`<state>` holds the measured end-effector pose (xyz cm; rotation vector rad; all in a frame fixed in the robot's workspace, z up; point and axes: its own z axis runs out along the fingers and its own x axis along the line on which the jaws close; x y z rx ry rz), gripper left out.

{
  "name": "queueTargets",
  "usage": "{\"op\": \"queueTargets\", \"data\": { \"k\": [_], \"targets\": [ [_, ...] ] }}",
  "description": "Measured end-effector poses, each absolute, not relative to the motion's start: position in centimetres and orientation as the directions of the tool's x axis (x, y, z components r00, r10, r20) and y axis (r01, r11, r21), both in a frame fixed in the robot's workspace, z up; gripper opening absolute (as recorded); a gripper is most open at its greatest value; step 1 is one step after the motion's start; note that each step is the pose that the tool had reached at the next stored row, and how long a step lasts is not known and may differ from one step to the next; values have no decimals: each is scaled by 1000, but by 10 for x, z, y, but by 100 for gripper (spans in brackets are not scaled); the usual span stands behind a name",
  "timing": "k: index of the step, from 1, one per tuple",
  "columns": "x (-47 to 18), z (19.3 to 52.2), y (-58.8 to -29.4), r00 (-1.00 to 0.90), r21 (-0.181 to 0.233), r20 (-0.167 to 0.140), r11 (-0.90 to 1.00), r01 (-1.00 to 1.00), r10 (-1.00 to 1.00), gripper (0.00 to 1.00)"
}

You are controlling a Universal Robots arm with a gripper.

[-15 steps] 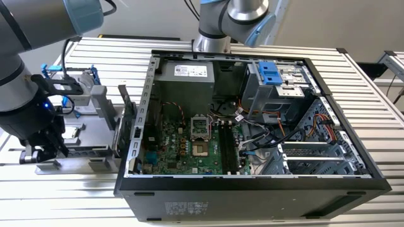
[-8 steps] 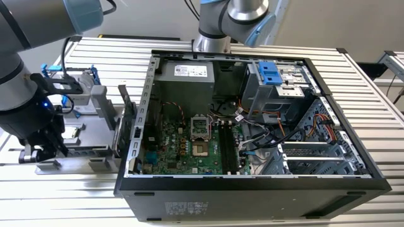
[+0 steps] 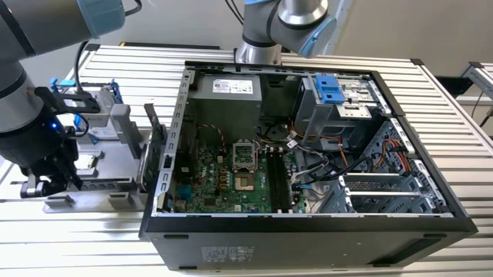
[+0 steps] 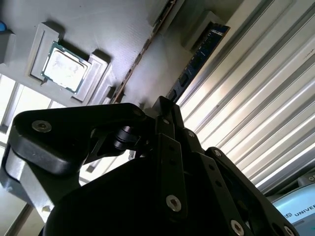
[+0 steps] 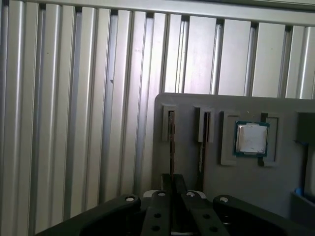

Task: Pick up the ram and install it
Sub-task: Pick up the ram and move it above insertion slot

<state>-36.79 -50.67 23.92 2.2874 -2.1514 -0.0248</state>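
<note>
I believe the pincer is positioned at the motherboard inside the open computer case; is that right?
Not quite. The pincer is positioned at the grey parts tray, not the motherboard. The tray stands on the slatted table outside the open computer case, at the exterior view's left, as the exterior view shows.
</note>
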Motion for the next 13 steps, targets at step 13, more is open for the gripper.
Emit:
{"op": "queueTargets", "data": {
  "k": [13],
  "targets": [
    [-368,250,-507,52,12,-11,-52,-999,-999,0]
  ]
}}
